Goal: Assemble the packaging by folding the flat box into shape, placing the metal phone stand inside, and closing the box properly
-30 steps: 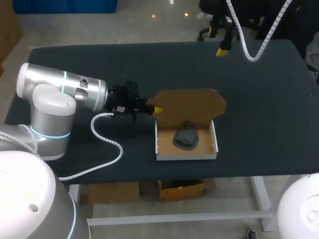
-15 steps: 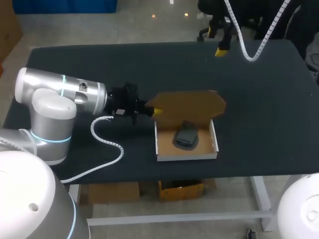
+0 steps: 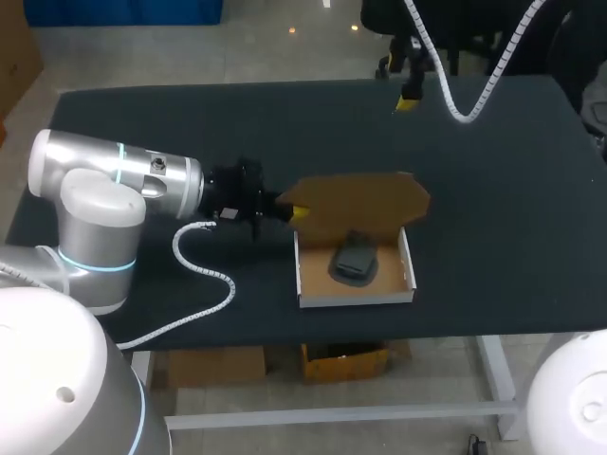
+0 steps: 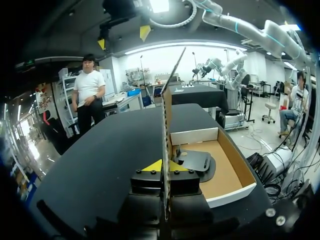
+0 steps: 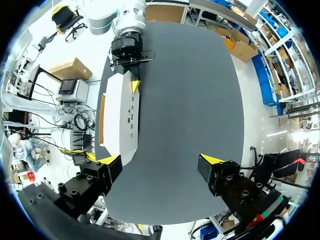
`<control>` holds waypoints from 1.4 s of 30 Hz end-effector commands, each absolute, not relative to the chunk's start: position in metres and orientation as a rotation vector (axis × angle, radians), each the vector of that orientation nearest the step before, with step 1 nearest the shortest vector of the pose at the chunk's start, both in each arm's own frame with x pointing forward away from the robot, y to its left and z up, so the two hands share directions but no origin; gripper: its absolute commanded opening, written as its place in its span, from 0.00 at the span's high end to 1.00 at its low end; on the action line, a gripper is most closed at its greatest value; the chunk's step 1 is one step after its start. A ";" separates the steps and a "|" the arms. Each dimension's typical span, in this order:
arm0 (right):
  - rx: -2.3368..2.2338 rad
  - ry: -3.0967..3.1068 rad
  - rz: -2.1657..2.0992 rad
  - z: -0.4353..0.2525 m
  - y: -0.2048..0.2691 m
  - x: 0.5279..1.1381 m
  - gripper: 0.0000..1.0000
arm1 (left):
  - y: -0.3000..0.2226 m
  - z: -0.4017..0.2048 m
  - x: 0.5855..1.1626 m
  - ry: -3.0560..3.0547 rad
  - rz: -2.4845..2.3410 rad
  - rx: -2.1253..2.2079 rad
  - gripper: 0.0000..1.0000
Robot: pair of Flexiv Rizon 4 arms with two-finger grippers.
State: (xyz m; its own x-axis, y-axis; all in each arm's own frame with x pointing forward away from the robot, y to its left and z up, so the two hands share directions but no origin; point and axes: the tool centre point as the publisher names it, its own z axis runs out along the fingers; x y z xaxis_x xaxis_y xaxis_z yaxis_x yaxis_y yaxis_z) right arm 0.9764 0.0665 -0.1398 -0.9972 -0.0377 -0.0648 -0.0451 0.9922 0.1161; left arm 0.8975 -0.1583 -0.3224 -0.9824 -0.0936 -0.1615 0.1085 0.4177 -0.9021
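The cardboard box sits open near the table's front edge, with the dark metal phone stand lying inside it. Its brown lid stands up along the far side. My left gripper is shut on the lid's left edge. In the left wrist view the lid shows edge-on between the yellow tips of that gripper, with the stand and the box wall beside it. My right gripper hangs open, high over the table's far edge. From the right wrist view, the right gripper is empty, far from the lid.
The black table spreads wide to the right of and behind the box. A white coiled cable from my left arm lies on the table left of the box.
My right gripper has drifted slightly to the left near the table's far edge. The left gripper, lid and box hold their place.
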 end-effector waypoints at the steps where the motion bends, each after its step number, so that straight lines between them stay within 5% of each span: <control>1: -0.061 3.062 0.189 -0.150 0.073 0.977 0.00 | -0.159 -0.324 0.897 2.479 -1.604 0.014 1.00; 21: -0.080 3.067 0.142 -0.174 0.107 0.985 0.00 | -0.159 -0.324 0.897 2.479 -1.604 0.014 1.00; 23: -0.082 3.069 0.141 -0.177 0.109 0.985 0.16 | -0.159 -0.324 0.897 2.479 -1.604 0.014 1.00; 26: -0.091 3.078 0.138 -0.183 0.113 0.985 0.18 | -0.159 -0.324 0.897 2.479 -1.604 0.014 1.00; 29: -0.099 3.085 0.134 -0.188 0.117 0.984 0.45 | -0.159 -0.324 0.897 2.479 -1.604 0.014 1.00; 42: -0.124 3.090 0.077 -0.204 0.128 0.968 0.53 | -0.159 -0.324 0.897 2.479 -1.604 0.014 1.00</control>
State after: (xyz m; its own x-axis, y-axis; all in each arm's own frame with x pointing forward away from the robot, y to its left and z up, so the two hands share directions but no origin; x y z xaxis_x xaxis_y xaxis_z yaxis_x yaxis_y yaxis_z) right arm 0.9729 0.1252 -0.2017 -0.9959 -0.0800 -0.0428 -0.0823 0.9951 0.0552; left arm 0.8974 -0.1582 -0.3224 -0.9824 -0.0938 -0.1616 0.1086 0.4173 -0.9023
